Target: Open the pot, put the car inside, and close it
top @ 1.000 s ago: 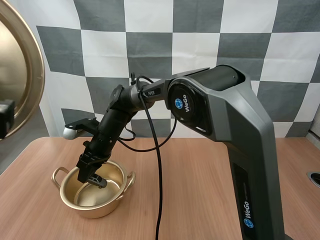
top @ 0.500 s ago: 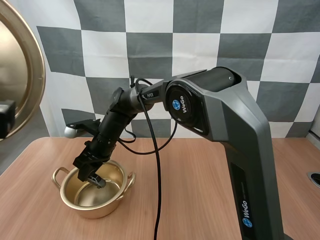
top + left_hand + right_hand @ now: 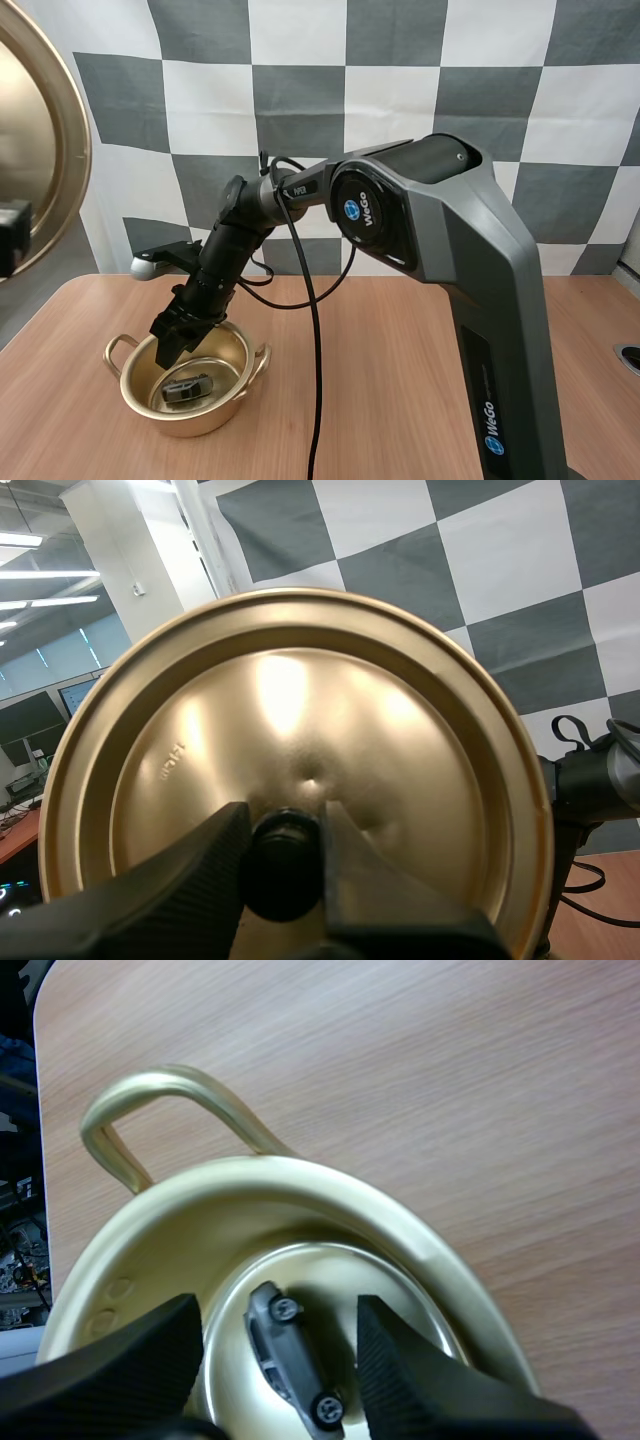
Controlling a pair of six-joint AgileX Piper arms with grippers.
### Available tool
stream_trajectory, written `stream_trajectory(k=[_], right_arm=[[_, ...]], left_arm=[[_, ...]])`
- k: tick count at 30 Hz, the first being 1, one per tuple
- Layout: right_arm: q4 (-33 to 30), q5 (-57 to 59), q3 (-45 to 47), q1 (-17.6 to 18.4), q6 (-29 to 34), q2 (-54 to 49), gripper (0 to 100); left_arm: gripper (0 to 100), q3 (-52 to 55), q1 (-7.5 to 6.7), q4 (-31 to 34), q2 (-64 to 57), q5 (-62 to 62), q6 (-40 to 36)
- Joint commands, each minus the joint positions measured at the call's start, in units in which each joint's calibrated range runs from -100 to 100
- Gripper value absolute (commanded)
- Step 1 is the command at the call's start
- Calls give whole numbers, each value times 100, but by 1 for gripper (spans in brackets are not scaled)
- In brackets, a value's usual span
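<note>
The car (image 3: 188,388) lies on the floor of the open pot (image 3: 200,422), so we judge the placing step done. Our right gripper (image 3: 168,348) hangs just above it with its fingers apart. Half a second ago it was at about the same height, with the car at its tips. Our left gripper (image 3: 285,825) is clamped on the knob (image 3: 283,872) of the lid (image 3: 300,690), held high and well apart from the pot. Next, the right arm should clear the pot before the lid comes down onto it.

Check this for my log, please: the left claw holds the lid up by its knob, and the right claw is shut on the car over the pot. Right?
Not quite. The right claw is open; the car lies loose on the bottom of the pot, as the right wrist view shows. The left claw does hold the lid up by its knob.
</note>
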Motion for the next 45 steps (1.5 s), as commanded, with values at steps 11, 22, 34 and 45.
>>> stream_trajectory(k=[11,22,34,45], right_arm=[[-25,125,-44,4,-60,-60,79],[-381,-75,-739,4,541,-522,76],[-2983,-266,-917,4,1581,-580,100],[-6107,-1134,-932,-409,3433,-1512,100]], left_arm=[[0,2,4,2,-3,6,3],[0,2,4,2,-3,6,3],[0,2,4,-120,-4,6,3],[0,2,4,-177,-4,6,3]])
